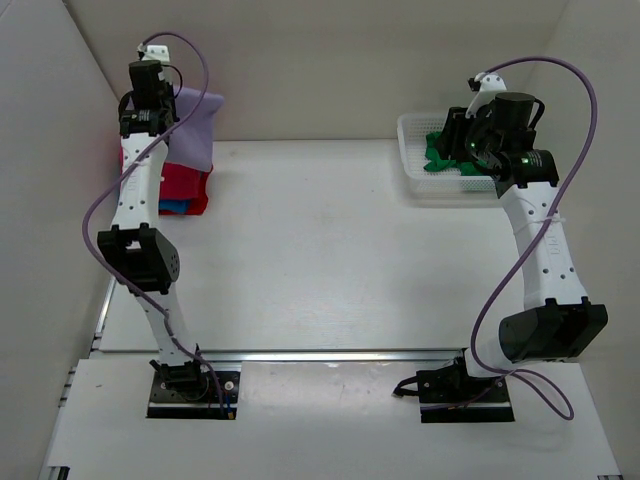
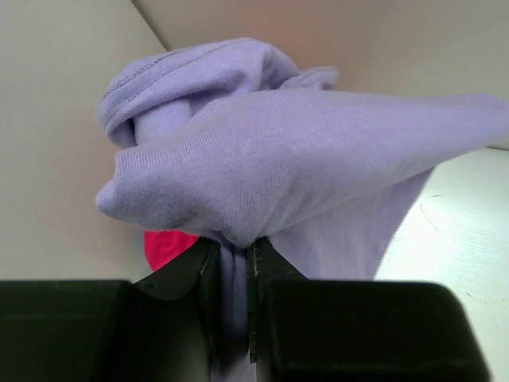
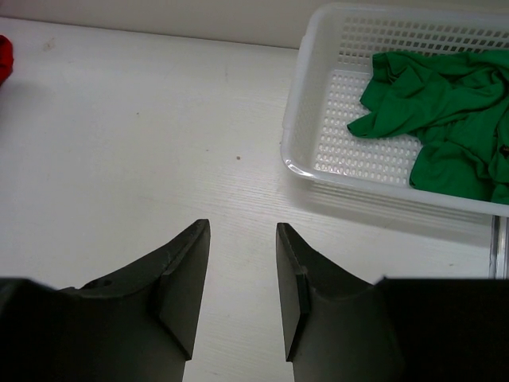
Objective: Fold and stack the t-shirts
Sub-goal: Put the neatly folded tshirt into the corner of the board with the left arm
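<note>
My left gripper (image 2: 233, 247) is shut on the lilac purple t-shirt (image 2: 302, 167) and holds it bunched up above the stack at the far left. In the top view the lilac shirt (image 1: 193, 128) hangs over the red shirt (image 1: 180, 183), with a strip of blue shirt (image 1: 176, 207) below it. A bit of magenta pink cloth (image 2: 165, 247) shows under the lilac one. My right gripper (image 3: 242, 231) is open and empty above the bare table, just left of the basket. The green t-shirt (image 3: 445, 111) lies crumpled in the basket (image 3: 318, 119), also seen from the top (image 1: 440, 158).
The white lattice basket (image 1: 412, 160) stands at the far right of the table. White walls close in the left side and the back. A metal rail runs along the table's near edge (image 1: 330, 354).
</note>
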`<action>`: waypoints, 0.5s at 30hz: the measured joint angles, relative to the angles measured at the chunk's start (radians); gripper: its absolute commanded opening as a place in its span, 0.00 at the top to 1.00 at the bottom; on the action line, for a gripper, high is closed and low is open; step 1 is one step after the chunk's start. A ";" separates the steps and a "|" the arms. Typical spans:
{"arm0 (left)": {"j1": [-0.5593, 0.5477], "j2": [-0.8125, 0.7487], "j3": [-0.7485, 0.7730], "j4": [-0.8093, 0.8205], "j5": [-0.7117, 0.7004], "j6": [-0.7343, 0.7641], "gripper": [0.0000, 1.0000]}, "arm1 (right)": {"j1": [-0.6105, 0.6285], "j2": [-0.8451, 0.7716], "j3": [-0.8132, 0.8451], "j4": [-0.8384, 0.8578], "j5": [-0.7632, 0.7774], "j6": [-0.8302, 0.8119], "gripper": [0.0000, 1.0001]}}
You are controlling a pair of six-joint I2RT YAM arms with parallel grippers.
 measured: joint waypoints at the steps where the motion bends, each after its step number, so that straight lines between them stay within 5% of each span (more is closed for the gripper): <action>1: 0.003 -0.020 -0.010 -0.001 0.004 -0.001 1.00 | 0.000 0.000 0.000 0.000 0.000 0.000 0.64; 8: 0.060 0.008 0.009 0.022 0.023 -0.002 1.00 | 0.025 0.006 0.000 -0.002 0.011 0.001 0.63; 15: 0.132 0.250 0.065 0.022 0.056 -0.010 1.00 | 0.053 0.076 0.043 -0.021 0.042 0.003 0.64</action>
